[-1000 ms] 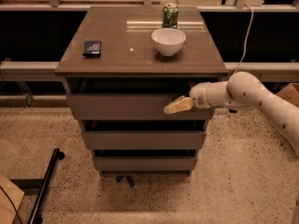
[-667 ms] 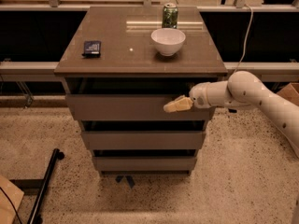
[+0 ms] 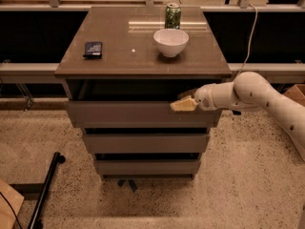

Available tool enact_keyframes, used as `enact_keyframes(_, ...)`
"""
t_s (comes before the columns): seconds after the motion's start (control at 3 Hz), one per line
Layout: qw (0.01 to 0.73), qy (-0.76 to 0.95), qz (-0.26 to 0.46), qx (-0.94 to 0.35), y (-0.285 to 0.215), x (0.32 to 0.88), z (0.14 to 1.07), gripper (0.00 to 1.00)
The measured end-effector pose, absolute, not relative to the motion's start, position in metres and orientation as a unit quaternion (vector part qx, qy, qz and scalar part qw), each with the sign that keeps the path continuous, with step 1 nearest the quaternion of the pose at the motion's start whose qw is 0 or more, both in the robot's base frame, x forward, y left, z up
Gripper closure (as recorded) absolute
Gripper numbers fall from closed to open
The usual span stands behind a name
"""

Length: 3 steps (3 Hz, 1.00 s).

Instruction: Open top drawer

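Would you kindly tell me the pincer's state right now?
Pincer: at the upper right edge of the top drawer; partly open; whether it is closing cannot be told.

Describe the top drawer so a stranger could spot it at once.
Find the brown cabinet with a white bowl on top. Under its top sit three flat, handle-less fronts; the top drawer is the highest and widest-looking. Unlike the lower drawers, it has the gripper at its upper edge, near the right end.
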State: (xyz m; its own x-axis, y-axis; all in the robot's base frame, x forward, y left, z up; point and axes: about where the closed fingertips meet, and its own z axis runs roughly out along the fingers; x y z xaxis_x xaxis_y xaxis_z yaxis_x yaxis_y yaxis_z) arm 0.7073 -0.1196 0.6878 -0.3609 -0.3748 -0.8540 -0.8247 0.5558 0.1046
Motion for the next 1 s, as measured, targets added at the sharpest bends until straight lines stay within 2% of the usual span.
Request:
enact_keyframes(0.33, 0.414, 0.779, 0.272, -0.385, -0.1199, 0.7073, 0.6881, 0.96)
enact_keyframes(0.67, 0.414, 0.779, 0.272, -0.385, -0.1197, 0.7073, 0.6880, 1.00)
enact_keyframes(1.0, 0.413, 0.778, 0.274, -0.386, -0.1166, 0.7072, 0.6868, 0.81)
